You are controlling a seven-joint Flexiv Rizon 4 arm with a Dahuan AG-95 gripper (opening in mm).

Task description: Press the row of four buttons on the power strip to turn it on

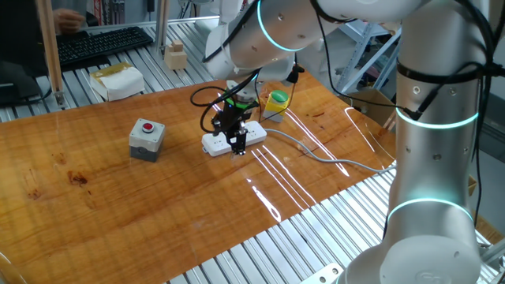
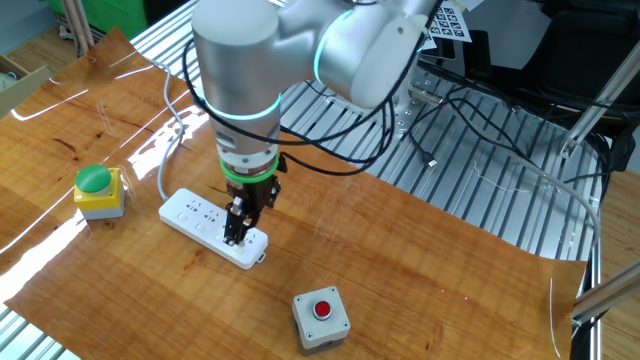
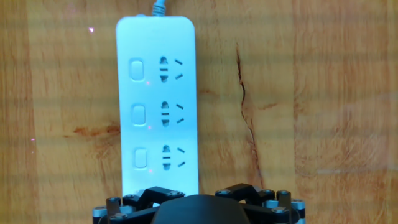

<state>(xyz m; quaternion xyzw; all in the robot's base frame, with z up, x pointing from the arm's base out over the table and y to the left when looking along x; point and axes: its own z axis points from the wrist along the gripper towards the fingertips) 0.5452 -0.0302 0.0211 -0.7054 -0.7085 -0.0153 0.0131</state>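
grey red-button box, green-capped yellow box

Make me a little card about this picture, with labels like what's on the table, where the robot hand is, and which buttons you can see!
table: wooden top
power strip: white bar lying flat, grey cable leaving one end
buttons seen: three in the hand view, first one; a fourth is hidden behind the hand
gripper: pointing down at the strip's end nearer the grey box
fingers: wide open; tips hidden in the hand view
grey box with red button: apart from the strip
yellow box with green button: near the strip's other end
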